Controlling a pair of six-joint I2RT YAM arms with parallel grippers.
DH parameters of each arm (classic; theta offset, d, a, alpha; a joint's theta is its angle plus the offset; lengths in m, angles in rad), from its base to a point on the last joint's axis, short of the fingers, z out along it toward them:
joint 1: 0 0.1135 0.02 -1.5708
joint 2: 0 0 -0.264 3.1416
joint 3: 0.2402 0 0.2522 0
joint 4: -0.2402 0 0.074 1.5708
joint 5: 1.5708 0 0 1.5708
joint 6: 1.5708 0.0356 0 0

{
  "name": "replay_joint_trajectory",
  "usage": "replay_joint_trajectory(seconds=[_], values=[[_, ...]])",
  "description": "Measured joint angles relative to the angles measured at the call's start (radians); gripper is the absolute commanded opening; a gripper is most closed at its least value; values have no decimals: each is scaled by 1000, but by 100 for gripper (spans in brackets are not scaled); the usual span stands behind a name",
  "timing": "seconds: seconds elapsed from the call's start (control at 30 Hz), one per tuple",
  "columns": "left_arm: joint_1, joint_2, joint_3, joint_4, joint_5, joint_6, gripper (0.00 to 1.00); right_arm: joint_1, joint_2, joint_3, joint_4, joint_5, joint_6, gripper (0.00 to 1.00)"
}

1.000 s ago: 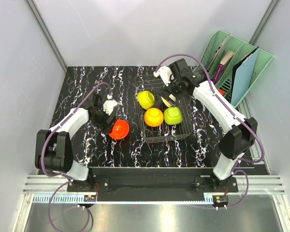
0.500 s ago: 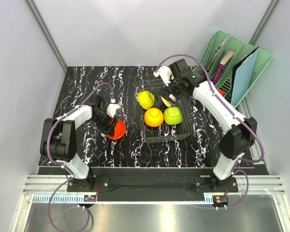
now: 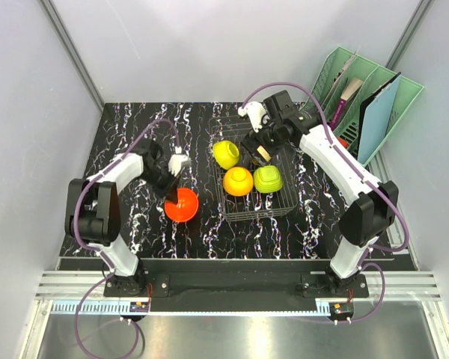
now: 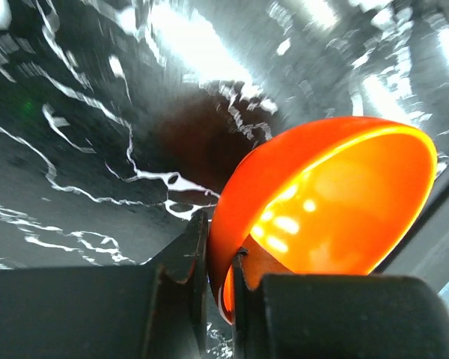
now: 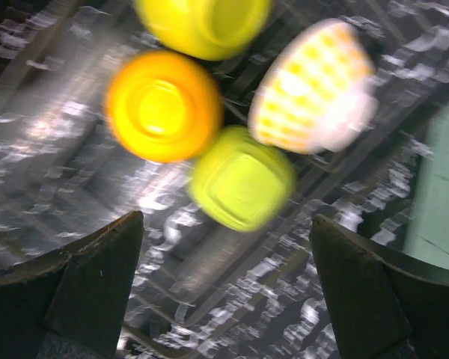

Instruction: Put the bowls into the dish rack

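A red-orange bowl sits on the black marbled table left of the dish rack. My left gripper is shut on its back-left rim. In the left wrist view, one finger is outside the wall and one inside the bowl, the gripper pinching the rim. The rack holds a yellow bowl, an orange bowl, a lime-green bowl and a checkered bowl. My right gripper hangs open above the rack, over the lime-green bowl, holding nothing.
A mint-green file organiser with folders stands at the back right, close to the right arm. The black marbled table is walled by pale panels at the left, back and right.
My left gripper has gone from open to shut on the red-orange bowl's rim, and the bowl has shifted slightly. The right gripper has drifted a little over the rack, still open.
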Motion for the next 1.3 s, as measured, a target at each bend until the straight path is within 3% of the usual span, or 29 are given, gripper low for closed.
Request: replay_joint_trajectory(seconds=[0.13,0.4,0.67,0.9,1.3], values=[[0,-31,126,-76,98,39,0,-18,9,13,1,-230,82,98],[-23,-235,356,-163,432,106,0,-33,90,56,4,-755,261,99],[-186,-289,386,-177,473,125,0,-40,154,8,158,-1192,501,100],[-191,-288,367,-147,431,106,0,-58,154,-124,394,-1318,711,100],[-232,-276,350,-44,269,27,0,-61,127,-232,743,-1344,1014,100]])
